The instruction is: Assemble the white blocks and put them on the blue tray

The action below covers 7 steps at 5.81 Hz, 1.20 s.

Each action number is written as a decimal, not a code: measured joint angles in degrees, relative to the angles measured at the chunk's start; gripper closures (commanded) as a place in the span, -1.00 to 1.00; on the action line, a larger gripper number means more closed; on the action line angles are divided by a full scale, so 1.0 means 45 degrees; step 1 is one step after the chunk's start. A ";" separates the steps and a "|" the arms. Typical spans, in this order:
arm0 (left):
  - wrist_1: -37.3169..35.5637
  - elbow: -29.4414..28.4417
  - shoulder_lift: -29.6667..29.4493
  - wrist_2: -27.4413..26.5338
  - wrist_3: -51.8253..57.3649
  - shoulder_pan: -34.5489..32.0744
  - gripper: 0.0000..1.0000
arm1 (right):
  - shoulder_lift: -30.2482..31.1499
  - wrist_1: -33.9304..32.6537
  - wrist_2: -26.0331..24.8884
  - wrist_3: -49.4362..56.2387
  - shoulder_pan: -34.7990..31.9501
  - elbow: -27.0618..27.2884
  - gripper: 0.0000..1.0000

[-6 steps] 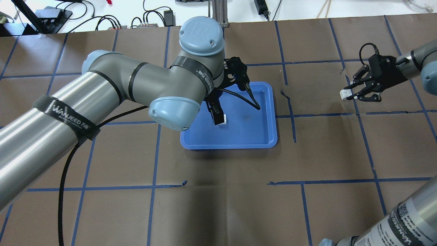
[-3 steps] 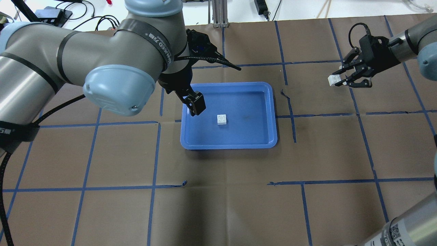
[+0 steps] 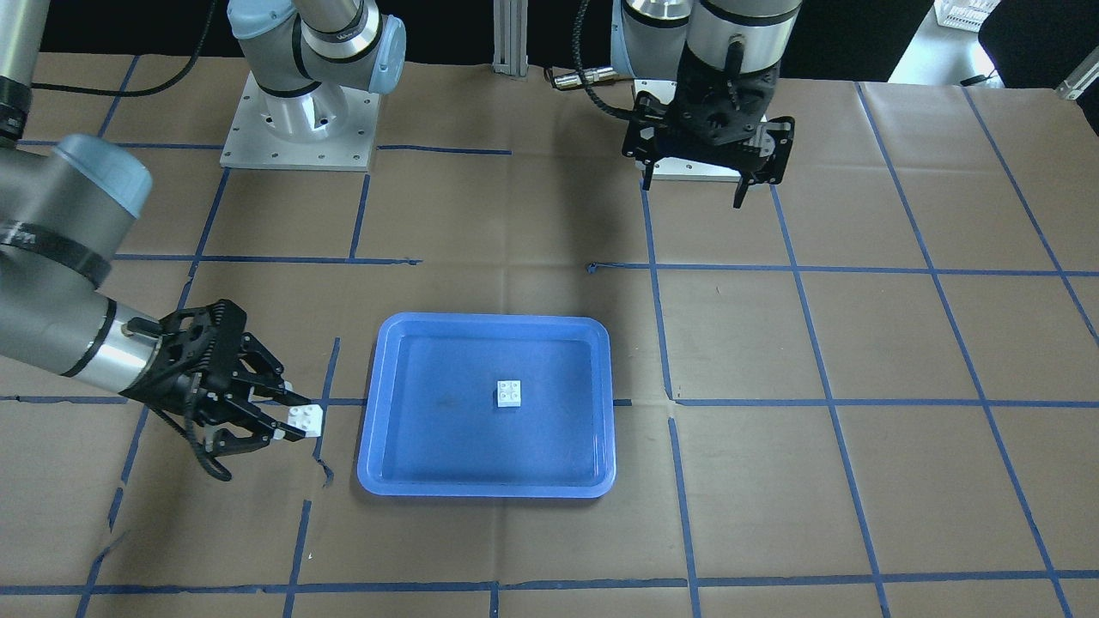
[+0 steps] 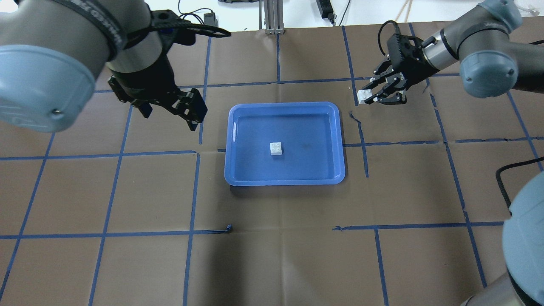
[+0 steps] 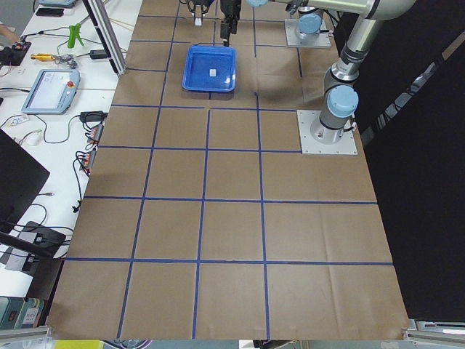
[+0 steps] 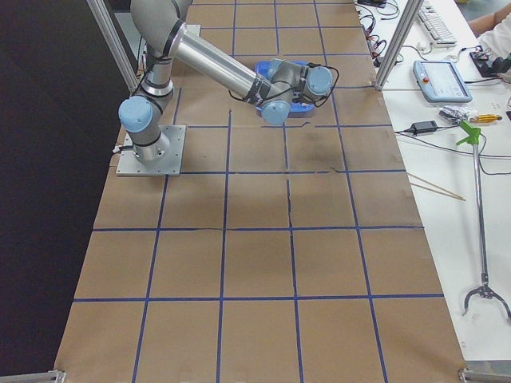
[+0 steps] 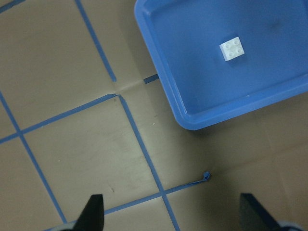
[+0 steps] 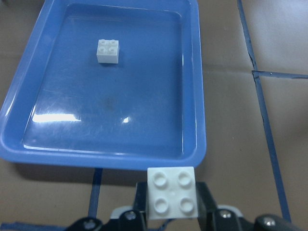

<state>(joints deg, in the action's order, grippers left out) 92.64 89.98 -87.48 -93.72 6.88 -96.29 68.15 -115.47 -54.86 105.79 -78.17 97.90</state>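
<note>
The blue tray [image 4: 306,127] lies mid-table. One white block [image 4: 276,148] sits studs-up near its middle, also seen in the front view [image 3: 509,393] and both wrist views [image 7: 231,48] [image 8: 108,50]. My right gripper [image 4: 366,97] is shut on the second white block [image 4: 362,96], held above the table just off the tray's far right corner; the right wrist view shows that block [image 8: 172,192] between the fingers, studs up. My left gripper [image 4: 170,112] is open and empty, raised off the tray's far left corner.
Brown paper with blue tape grid lines [image 4: 193,191] covers the table. The arm bases [image 3: 296,129] stand on the robot's side. Cables and a power supply [image 4: 210,19] lie on the white bench beyond the far edge.
My left gripper has let go of the block on the tray, risen and drawn back to the left. My right gripper has carried its block left, towards the tray's far right corner.
</note>
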 measured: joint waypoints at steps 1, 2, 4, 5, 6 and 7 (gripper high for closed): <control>0.0161 -0.0067 0.0190 0.0005 -0.0386 0.0426 -0.97 | 0.0020 -0.1589 0.0030 -0.1458 -0.0710 0.0677 0.65; 0.0202 -0.0070 0.0256 -0.0033 -0.0503 0.0547 -0.97 | -0.0009 -0.3577 0.0039 -0.3197 -0.1405 0.1483 0.65; 0.0165 -0.0074 0.0312 -0.0014 -0.0582 0.0610 -0.97 | -0.0174 -0.7130 0.0028 -0.5844 -0.2563 0.3120 0.65; 0.0133 -0.0069 0.0363 -0.0013 -0.0616 0.0640 -0.97 | -0.0403 -0.8438 0.0024 -0.6293 -0.2838 0.3784 0.65; 0.0122 -0.0079 0.0387 -0.0014 -0.0627 0.0665 -0.97 | -0.0681 -0.9364 -0.0025 -0.6707 -0.3053 0.4140 0.65; 0.0118 -0.0101 0.0394 -0.0014 -0.0630 0.0675 -0.97 | -0.0948 -0.9928 -0.0106 -0.7109 -0.3266 0.4251 0.65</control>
<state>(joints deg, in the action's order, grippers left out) 93.17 89.53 -85.71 -93.78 4.05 -93.25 63.89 -160.14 -55.34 73.80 -92.87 117.03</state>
